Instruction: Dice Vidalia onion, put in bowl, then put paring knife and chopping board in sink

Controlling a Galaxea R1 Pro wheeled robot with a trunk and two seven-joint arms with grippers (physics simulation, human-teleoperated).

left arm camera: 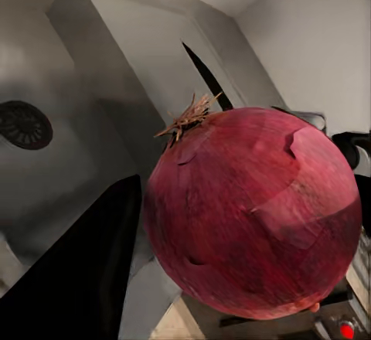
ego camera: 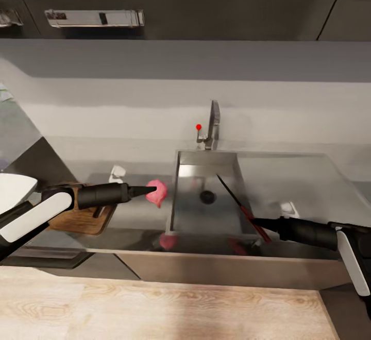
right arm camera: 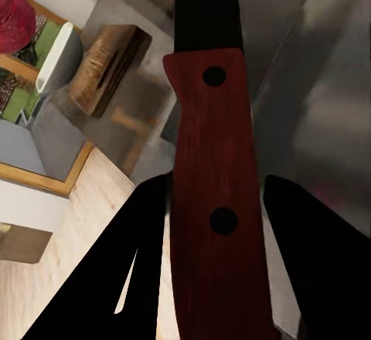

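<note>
My left gripper is shut on the reddish-pink onion, held above the countertop just left of the sink. In the left wrist view the onion looms close, with one dark finger beside it. My right gripper is shut on the red handle of the paring knife, whose dark blade slants over the basin toward the drain. The right wrist view has the handle between both fingers. The chopping board lies under my left arm. The white bowl sits at the far left.
The chrome tap with its red dot rises behind the basin against the grey wall. A flat steel drainboard extends right of the basin. Dark upper cabinets hang overhead. Pale wood floor runs below the counter front.
</note>
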